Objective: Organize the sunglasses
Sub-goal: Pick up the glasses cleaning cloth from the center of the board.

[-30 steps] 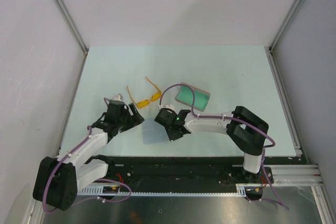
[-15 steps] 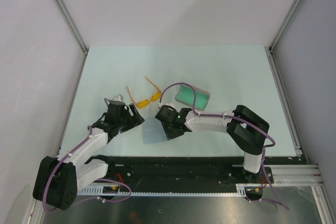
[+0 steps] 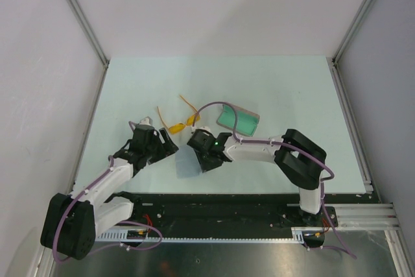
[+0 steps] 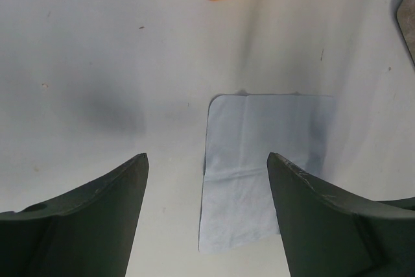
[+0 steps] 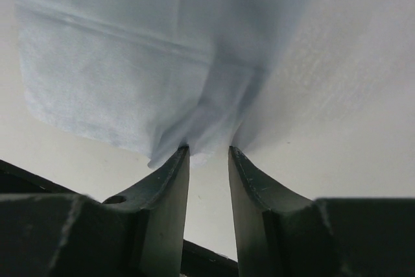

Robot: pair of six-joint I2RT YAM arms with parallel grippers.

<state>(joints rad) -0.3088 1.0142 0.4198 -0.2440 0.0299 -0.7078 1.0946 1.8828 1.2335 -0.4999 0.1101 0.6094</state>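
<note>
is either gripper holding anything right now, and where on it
The right gripper is closing on, but not yet holding, the light blue cloth at a bunched-up point on its edge, near a corner. The left gripper is open and holds nothing.

The left arm and right arm are white-shelled with black joints. Along both run purple cables, and one green light glows.

Sunglasses between left end effector and case; right end effector over cloth.
</note>
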